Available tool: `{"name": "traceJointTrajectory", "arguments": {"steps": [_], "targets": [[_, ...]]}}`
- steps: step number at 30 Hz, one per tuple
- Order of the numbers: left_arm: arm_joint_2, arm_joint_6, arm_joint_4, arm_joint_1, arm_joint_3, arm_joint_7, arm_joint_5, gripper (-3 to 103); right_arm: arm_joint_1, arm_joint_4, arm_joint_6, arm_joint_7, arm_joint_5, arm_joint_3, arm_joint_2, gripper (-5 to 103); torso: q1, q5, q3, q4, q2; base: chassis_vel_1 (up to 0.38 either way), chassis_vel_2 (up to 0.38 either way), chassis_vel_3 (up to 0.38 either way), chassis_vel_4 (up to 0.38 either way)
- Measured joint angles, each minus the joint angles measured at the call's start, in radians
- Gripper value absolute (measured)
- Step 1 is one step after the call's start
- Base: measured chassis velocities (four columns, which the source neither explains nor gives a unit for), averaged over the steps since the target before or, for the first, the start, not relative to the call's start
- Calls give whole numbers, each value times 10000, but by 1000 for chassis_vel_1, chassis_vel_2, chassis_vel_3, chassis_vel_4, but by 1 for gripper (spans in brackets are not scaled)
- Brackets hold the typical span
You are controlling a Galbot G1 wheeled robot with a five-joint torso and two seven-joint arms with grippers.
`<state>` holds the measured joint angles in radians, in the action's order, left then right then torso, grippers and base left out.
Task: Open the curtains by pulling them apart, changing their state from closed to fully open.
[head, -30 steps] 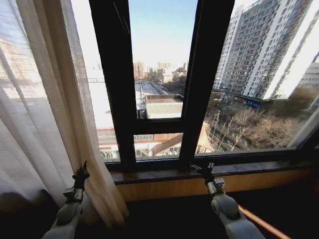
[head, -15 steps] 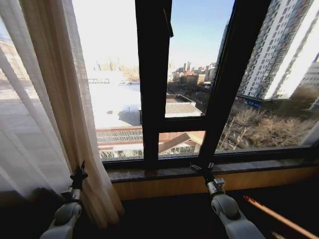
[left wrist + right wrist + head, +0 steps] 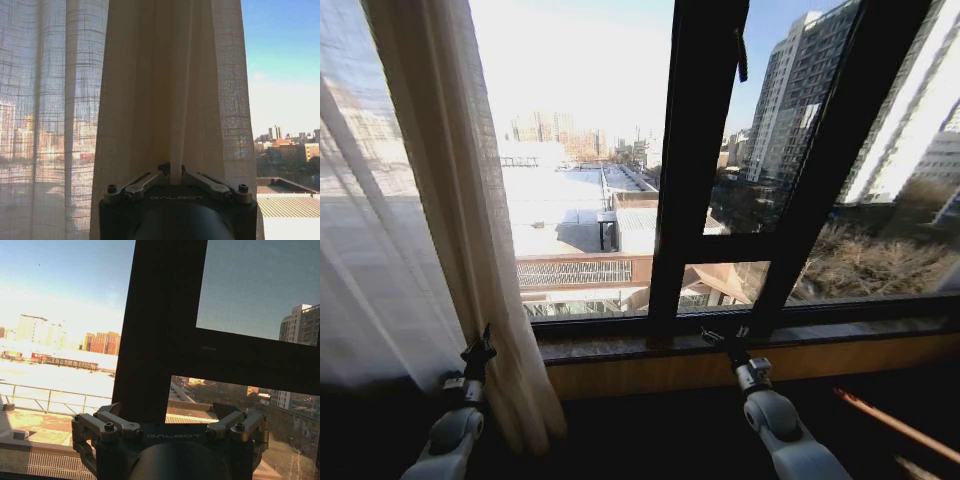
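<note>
The curtains (image 3: 440,230) hang at the left of the head view as a sheer cream pleated panel, with its inner edge gathered into a thick bunch reaching down past the sill. My left gripper (image 3: 478,350) is low against that bunched edge. The left wrist view shows the left gripper (image 3: 171,172) shut on a vertical fold of the curtains (image 3: 165,90). My right gripper (image 3: 725,338) is at the window sill, away from any fabric, and in the right wrist view the right gripper (image 3: 169,416) is open with its fingers (image 3: 107,415) spread before bare glass.
Dark window frame bars (image 3: 695,170) cross the uncovered glass, with city buildings beyond. A stone sill (image 3: 650,345) above a wooden ledge (image 3: 650,375) runs under the window. An orange rod (image 3: 890,420) lies low on the right. The floor below is dark.
The whole head view has shifted, so the camera moved left: the frame bars now sit further right. More bare glass shows between the gathered curtain edge and the bars. Both grippers hold their poses.
</note>
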<state>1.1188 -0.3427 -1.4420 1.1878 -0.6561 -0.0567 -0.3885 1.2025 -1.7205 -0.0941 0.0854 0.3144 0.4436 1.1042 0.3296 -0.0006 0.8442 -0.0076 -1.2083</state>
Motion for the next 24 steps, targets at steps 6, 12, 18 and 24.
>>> {"name": "traceJointTrajectory", "arguments": {"steps": [6, 12, 18, 24], "targets": [[11, 0, -68, 97, -31, -1, 16, 0, 0, 2, 0, 0, 0, 3, -4, 100, 1, 16, 4, -6, 3, 3, -1, 7, 12], [44, 34, -202, 120, -39, -1, 28, 0, 0, 2, 0, 1, 0, 4, -5, 100, 1, 9, 4, -7, 2, -28, -33, 38, 39], [107, 30, -308, 266, -47, -8, 65, 0, 0, 1, 0, 0, 0, 2, -2, 100, 0, 2, 1, -2, 1, 0, 0, 0, 0], [171, -2, -310, 296, -50, -7, 81, 0, 0, 2, 0, 0, 0, 2, -2, 100, 0, 10, 2, -5, 2, 0, 0, 0, 0]]}}
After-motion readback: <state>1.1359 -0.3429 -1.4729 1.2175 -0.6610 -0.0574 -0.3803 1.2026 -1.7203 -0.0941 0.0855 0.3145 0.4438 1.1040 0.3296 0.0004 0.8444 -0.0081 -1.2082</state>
